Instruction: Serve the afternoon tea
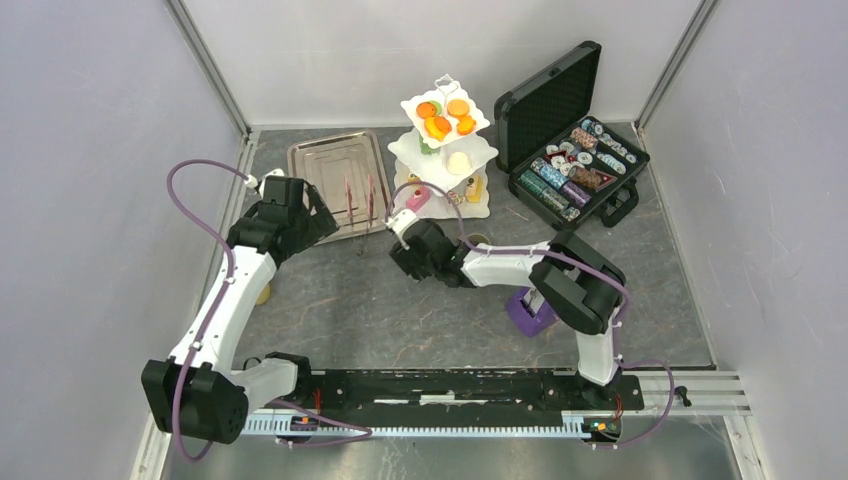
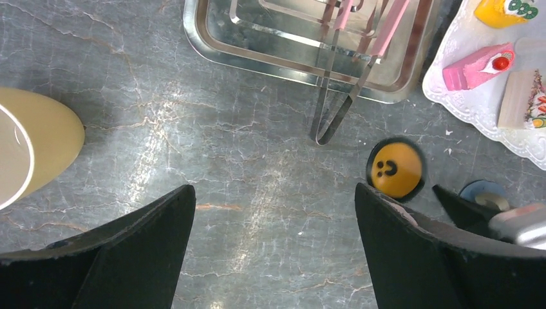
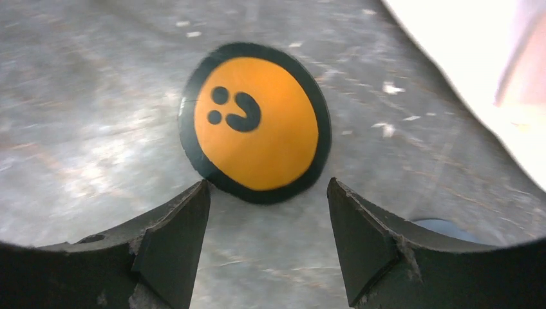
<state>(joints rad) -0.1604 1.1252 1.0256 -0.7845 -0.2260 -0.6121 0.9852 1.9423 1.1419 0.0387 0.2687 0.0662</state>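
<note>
Grey table (image 1: pixel 400 320), steel tray (image 1: pixel 320 160), tiered stand (image 1: pixel 479 209), orange coaster (image 2: pixel 395 169), yellow mug (image 2: pixel 45 145), black case (image 1: pixel 548 100), purple holder (image 1: pixel 528 313)

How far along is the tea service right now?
Done: pastries sit on the tiered stand. In hand: the right gripper hovers open over the orange coaster, not gripping it. Left: the yellow mug stands apart from that coaster, near the open, empty left gripper.
</note>
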